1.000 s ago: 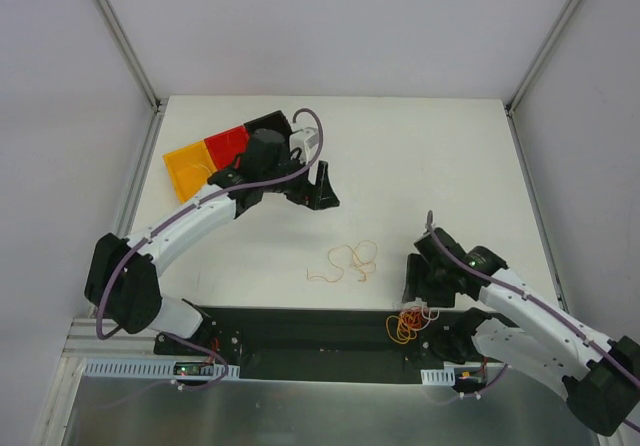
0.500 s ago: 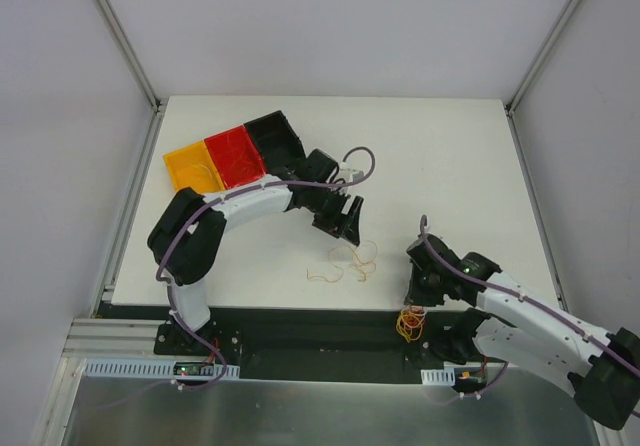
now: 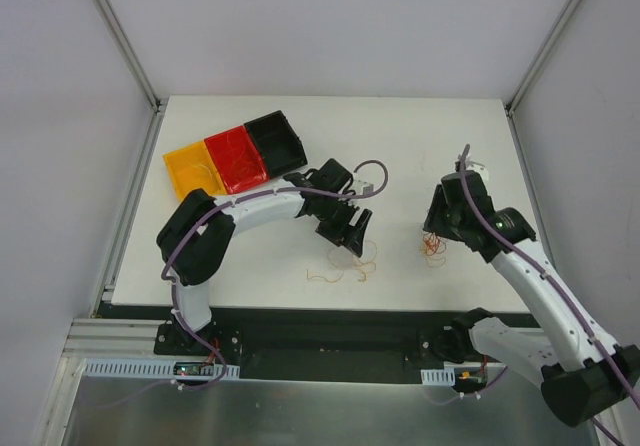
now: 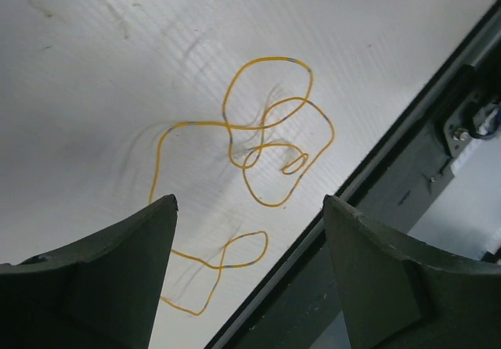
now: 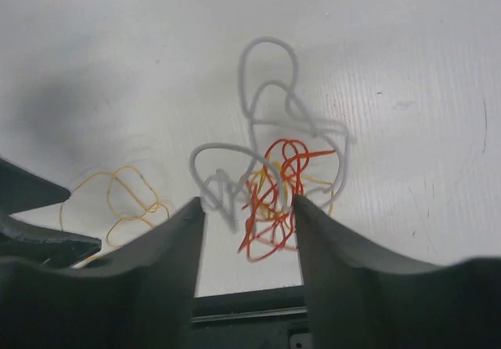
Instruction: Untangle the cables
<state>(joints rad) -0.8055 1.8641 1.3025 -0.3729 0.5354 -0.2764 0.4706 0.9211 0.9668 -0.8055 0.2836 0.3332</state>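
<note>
As right tool [image 5: 249,202] moved tangle [image 5: 270,188], left tool [image 4: 249,200] neared yellow wire [image 4: 252,147].

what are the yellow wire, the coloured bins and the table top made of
Yellow wire: thin flexible strand, likely plastic-coated, smooth; it holds loose springy loops.
Bins: probably moulded plastic, slightly glossy, solid orange, red and black.
Table top: matt white sheet with fine parallel ribs, perhaps corrugated plastic; some scuffs.

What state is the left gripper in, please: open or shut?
Open. The left gripper shows its fingers wide apart in the wrist view, nothing between them; the yellow wire lies loose on the table.
</note>
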